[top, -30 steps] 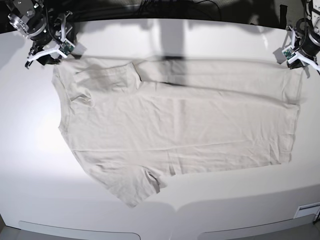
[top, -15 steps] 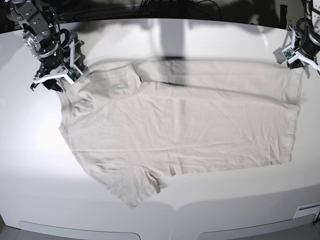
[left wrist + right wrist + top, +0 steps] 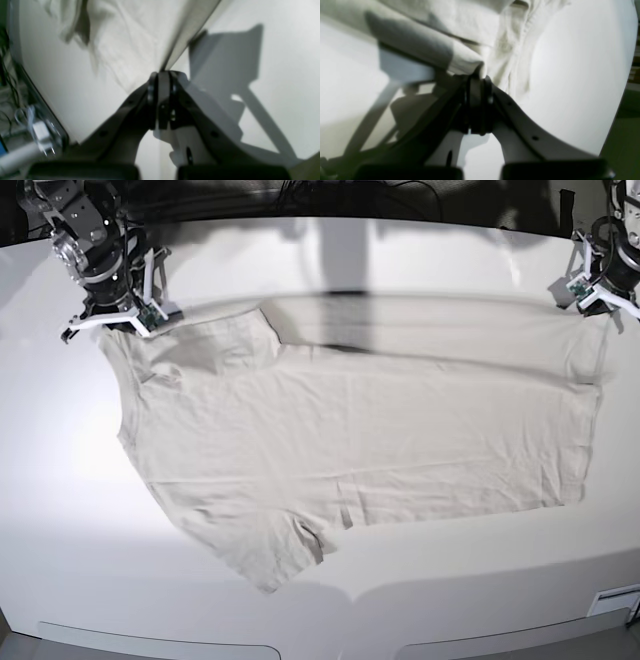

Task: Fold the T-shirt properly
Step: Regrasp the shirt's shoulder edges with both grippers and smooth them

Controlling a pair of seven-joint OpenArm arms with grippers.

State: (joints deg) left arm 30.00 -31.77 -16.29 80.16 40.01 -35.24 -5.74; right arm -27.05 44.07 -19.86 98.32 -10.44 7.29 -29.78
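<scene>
left gripper (image 3: pixel 598 298): far right corner, jaws pressed together, fabric edge pinched | right gripper (image 3: pixel 112 323): far left corner, jaws pressed together, fabric fold pinched

Both wrist views were blurred. The T-shirt (image 3: pixel 130 40) ran off the top edge in each, and its pinched edge was hidden between the closed fingers (image 3: pixel 476 110). The tabletop (image 3: pixel 420 600) was cut off at the base view's edges.
</scene>
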